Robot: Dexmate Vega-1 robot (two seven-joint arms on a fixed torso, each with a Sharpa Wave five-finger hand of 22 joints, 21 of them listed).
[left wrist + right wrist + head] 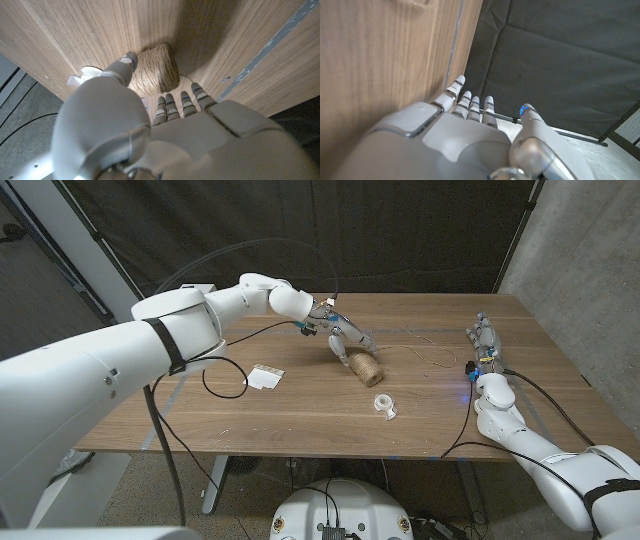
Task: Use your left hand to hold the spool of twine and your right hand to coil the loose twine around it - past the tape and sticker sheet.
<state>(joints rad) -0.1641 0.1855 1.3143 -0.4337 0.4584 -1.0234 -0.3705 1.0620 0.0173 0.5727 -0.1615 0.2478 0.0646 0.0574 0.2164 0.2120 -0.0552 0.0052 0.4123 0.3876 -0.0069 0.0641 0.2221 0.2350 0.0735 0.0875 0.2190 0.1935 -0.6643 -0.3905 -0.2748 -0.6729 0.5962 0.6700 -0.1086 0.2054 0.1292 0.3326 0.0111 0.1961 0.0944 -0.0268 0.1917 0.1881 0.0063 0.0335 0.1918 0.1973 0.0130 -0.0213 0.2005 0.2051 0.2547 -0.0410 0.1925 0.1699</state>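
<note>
Fingers [175,102] of my left hand [343,337] are open at the tan jute twine spool [366,367]; right hand [484,340] waits with fingers straight, holding nothing, coiling unstarted, loose twine strand [425,351] on the wooden table [300,405].

No text, label, brand, number or sign can be read anywhere in these views; the white sticker sheet [266,377] lying on the bench [300,415] is too small and pale for any print on it to be made out, the roll of tape [385,404] shows no lettering, and the spool of twine [156,70] carries no label on the side that faces the cameras
</note>
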